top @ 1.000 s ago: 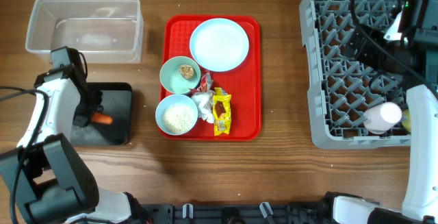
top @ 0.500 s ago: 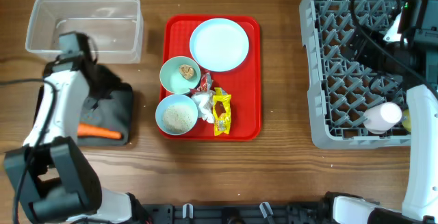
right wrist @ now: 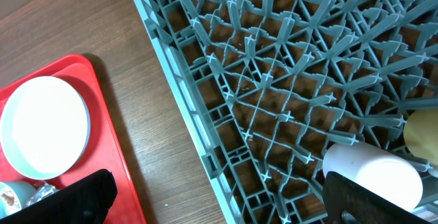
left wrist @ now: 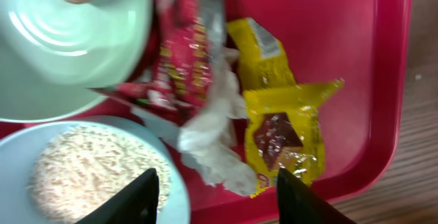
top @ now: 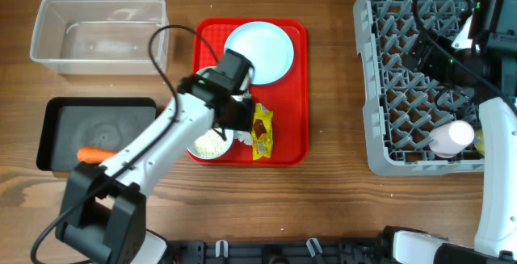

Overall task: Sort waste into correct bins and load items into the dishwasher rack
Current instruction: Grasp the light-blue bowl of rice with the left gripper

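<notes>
One target: crumpled white tissue (left wrist: 209, 138) lies dead ahead of your half-open left tool (left wrist: 217, 183), long axis fore-aft.

Fingers parted, the left claw (left wrist: 215, 191) hangs over a crowded corner of the red tray (top: 291, 111). The tissue (left wrist: 212, 142) is hemmed between the rice bowl (left wrist: 89, 176) and the yellow wrapper (left wrist: 280, 121), with the red-and-silver wrapper (left wrist: 188, 46) lying against it. Bare tray lies beyond the yellow wrapper, and bare table (top: 331, 94) separates tray from rack (top: 404, 78).
</notes>
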You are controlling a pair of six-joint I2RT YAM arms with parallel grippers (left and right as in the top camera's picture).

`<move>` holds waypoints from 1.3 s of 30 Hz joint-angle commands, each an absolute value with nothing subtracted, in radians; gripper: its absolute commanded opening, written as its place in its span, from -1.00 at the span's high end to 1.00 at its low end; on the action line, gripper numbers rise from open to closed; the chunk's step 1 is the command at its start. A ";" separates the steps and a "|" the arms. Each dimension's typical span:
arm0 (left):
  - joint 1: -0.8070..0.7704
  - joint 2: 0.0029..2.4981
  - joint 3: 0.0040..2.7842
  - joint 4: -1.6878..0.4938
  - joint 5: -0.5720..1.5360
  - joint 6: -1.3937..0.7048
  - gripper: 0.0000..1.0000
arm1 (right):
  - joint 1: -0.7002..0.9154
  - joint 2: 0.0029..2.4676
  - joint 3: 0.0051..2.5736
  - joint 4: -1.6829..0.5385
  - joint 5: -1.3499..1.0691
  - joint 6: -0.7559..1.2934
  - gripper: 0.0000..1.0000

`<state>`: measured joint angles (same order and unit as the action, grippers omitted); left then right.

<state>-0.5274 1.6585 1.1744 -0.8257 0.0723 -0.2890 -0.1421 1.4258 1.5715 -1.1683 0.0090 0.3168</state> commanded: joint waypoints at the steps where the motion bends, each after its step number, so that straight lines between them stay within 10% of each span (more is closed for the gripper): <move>1: -0.588 1.730 1.176 -0.826 -0.007 -0.277 -0.04 | -0.145 1.435 1.563 -1.175 0.030 0.315 -1.00; 12: -0.599 1.752 1.229 -0.847 -0.067 -0.356 0.21 | -0.145 1.435 1.563 -1.184 0.030 0.317 -1.00; 19: -0.598 1.726 1.287 -1.036 -0.130 -0.447 -0.17 | -0.145 1.435 1.563 -1.183 0.030 0.315 -0.99; 33: -0.598 1.757 1.113 -0.876 -0.196 -0.488 0.62 | -0.145 1.435 1.563 -1.186 0.034 0.315 -0.99; 39: -0.598 1.768 1.080 -0.852 -0.200 -0.488 0.66 | -0.145 1.435 1.563 -1.192 0.056 0.315 -0.99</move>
<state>-0.5995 1.7454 1.1137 -0.8635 -0.1761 -0.4808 -0.1421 1.4261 1.5715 -1.1873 0.0132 0.3168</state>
